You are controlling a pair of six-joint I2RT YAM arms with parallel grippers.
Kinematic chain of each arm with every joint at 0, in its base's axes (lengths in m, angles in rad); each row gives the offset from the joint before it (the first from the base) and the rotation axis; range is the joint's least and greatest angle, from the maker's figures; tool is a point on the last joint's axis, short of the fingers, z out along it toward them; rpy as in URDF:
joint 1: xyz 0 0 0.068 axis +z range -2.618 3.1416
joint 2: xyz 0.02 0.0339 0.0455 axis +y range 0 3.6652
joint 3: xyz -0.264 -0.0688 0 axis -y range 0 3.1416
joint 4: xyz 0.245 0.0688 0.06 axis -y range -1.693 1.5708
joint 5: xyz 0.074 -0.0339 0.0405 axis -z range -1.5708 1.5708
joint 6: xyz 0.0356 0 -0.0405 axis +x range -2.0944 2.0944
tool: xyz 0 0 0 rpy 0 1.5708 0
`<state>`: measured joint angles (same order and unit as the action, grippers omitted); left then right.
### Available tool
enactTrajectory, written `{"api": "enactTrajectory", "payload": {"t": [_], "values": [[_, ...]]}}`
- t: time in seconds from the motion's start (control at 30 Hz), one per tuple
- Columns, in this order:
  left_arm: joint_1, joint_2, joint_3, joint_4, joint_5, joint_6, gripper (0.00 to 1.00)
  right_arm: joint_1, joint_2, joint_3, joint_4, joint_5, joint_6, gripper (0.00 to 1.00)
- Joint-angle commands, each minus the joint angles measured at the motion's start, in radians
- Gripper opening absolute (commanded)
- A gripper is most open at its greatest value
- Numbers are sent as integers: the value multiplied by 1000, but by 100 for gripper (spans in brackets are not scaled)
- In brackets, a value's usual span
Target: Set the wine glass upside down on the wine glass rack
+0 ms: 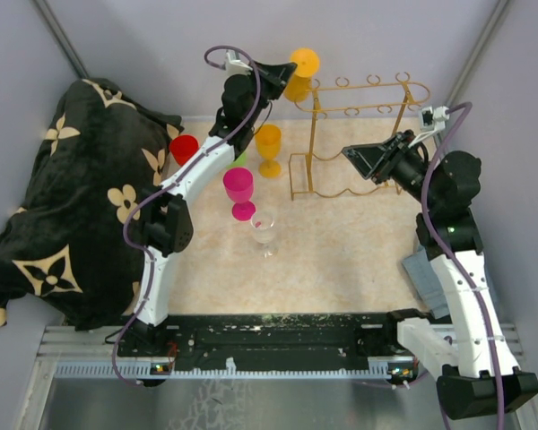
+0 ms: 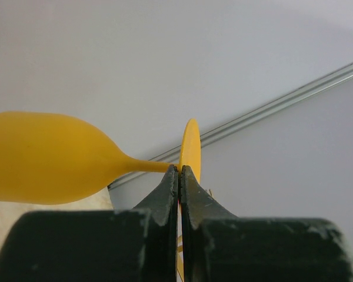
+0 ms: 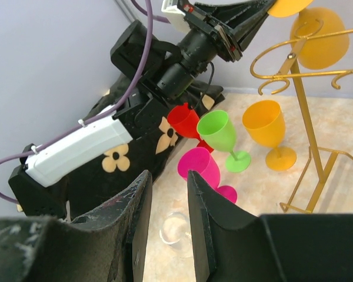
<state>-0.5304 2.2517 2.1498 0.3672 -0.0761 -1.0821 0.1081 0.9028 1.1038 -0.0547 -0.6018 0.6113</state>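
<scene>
The yellow wine glass is held aloft by its stem, right beside the foot, with the left fingers pressed shut on it. From the right wrist view it is seen inverted, foot uppermost and bowl below, just at the left end of the top rails of the wine glass rack. Whether glass and rail are touching cannot be told.

The rack stands upright on the surface. The right fingers are kept partly open, nothing is gripped between them, and they are poised near the front right of the rack.

An orange glass, a pink glass and a clear glass stand upright left of the rack. A red glass is set beside a black flowered blanket.
</scene>
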Motion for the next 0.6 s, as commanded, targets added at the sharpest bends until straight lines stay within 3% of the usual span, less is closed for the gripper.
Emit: {"api": "enactTrajectory", "payload": {"t": [0.0,0.57], "values": [[-5,14,7,47,51,-32,0,-7,-21,-3,33,8,-7,31],[-6,-5,-50,53,155,-83,0,-7,-18,-16,42,5,-1,31]]}}
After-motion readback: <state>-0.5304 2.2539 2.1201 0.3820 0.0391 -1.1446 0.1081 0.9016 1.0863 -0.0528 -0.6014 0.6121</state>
